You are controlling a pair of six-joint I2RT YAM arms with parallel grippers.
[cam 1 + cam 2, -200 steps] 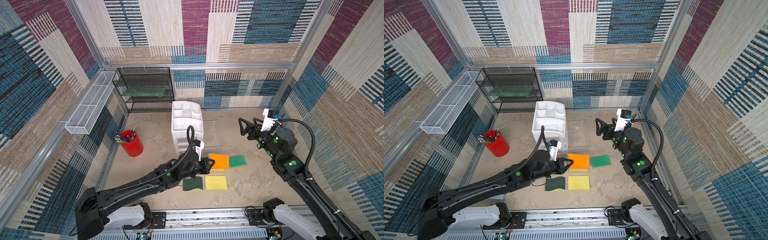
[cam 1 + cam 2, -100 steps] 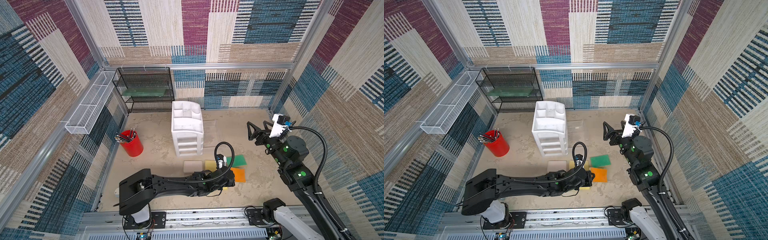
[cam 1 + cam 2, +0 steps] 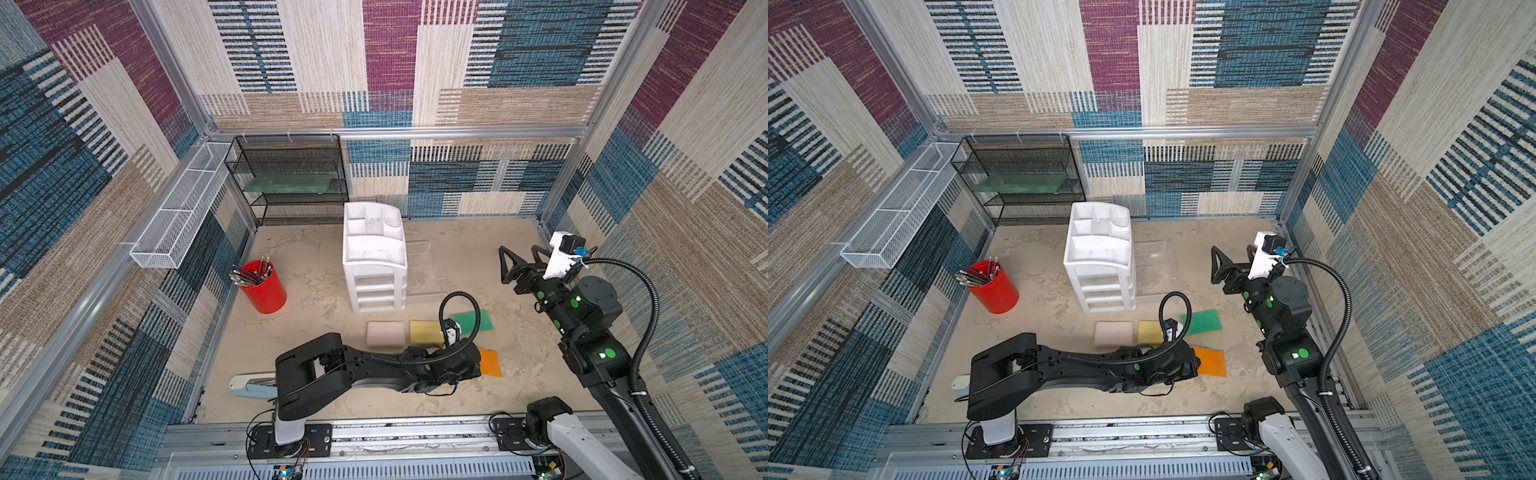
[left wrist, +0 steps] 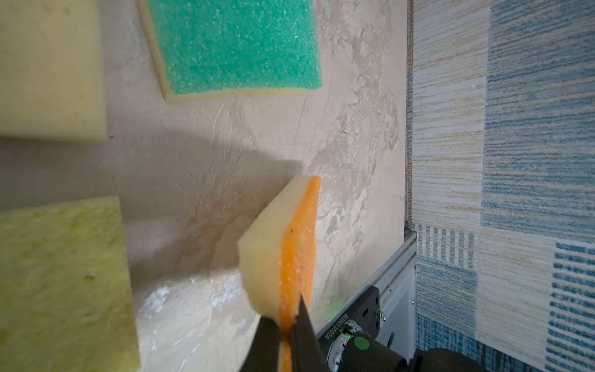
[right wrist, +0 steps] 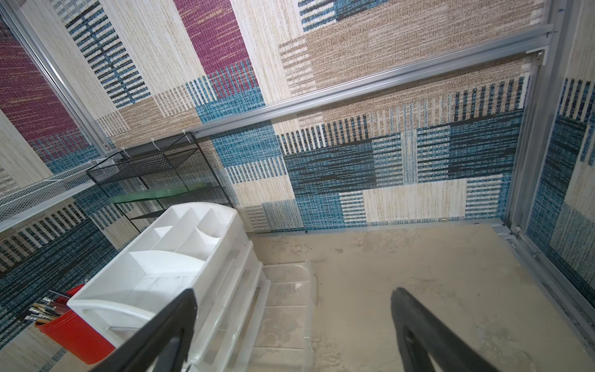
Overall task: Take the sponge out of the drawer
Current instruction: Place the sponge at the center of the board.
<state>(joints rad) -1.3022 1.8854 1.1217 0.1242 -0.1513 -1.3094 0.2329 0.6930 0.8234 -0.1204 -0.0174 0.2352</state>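
Observation:
The white drawer chest (image 3: 374, 257) (image 3: 1100, 257) (image 5: 167, 264) stands mid-table, its clear drawers (image 3: 419, 270) (image 5: 286, 309) pulled out and showing nothing inside. My left gripper (image 4: 285, 325) is shut on one end of an orange-faced sponge (image 4: 283, 244) (image 3: 489, 362) (image 3: 1212, 361), held low over the table at the front right. The wrist hides the fingers in both top views. My right gripper (image 3: 519, 251) (image 3: 1232, 251) (image 5: 293, 293) hangs open and holds nothing, right of the drawers.
A beige sponge (image 3: 385, 333), a yellow sponge (image 3: 424, 331) (image 4: 48, 64) and a green one (image 3: 471, 321) (image 4: 238, 45) lie in front of the chest. Another yellow sponge (image 4: 61, 283) lies by the left wrist. A red pen cup (image 3: 266, 289), black mesh rack (image 3: 291, 178) and white wire basket (image 3: 178, 216) stand left.
A second ago my left arm reached toward the chest by the orange sponge; now it lies low across the front with that sponge further right. My right arm drew back to the right.

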